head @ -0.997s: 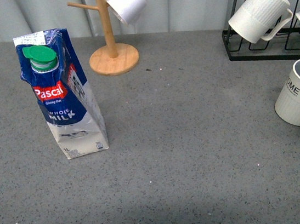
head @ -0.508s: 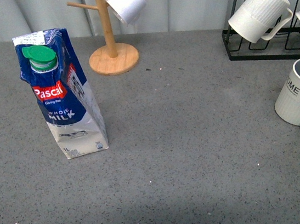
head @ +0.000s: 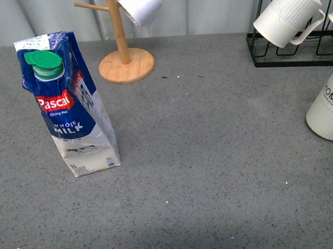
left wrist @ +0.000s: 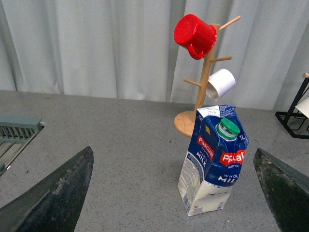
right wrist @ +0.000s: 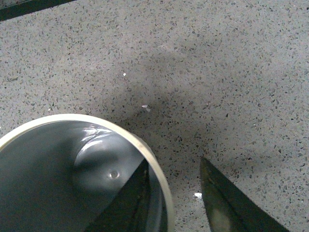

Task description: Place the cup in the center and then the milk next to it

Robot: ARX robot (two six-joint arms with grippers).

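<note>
The cup [head: 331,110], a ribbed white mug with "HOME" lettering, stands tilted at the table's right edge, partly cut off by the frame. In the right wrist view my right gripper [right wrist: 170,195] is closing and straddles the cup's rim [right wrist: 145,147]: one finger [right wrist: 126,203] is inside the grey interior and the other [right wrist: 227,205] is outside over the table. The milk [head: 72,106], a blue-and-white carton with a green cap, stands upright at the left. My left gripper [left wrist: 169,193] is open and empty, with the milk [left wrist: 212,166] ahead of it and apart.
A wooden mug tree [head: 124,56] at the back holds a small smooth white cup [head: 140,3] and a red cup [left wrist: 194,35]. A black wire rack [head: 295,52] at the back right holds a plain ribbed white mug [head: 287,13]. The table is grey speckled.
The cup has tipped and shifted slightly right, so its lettering now slants. The milk has not moved.
</note>
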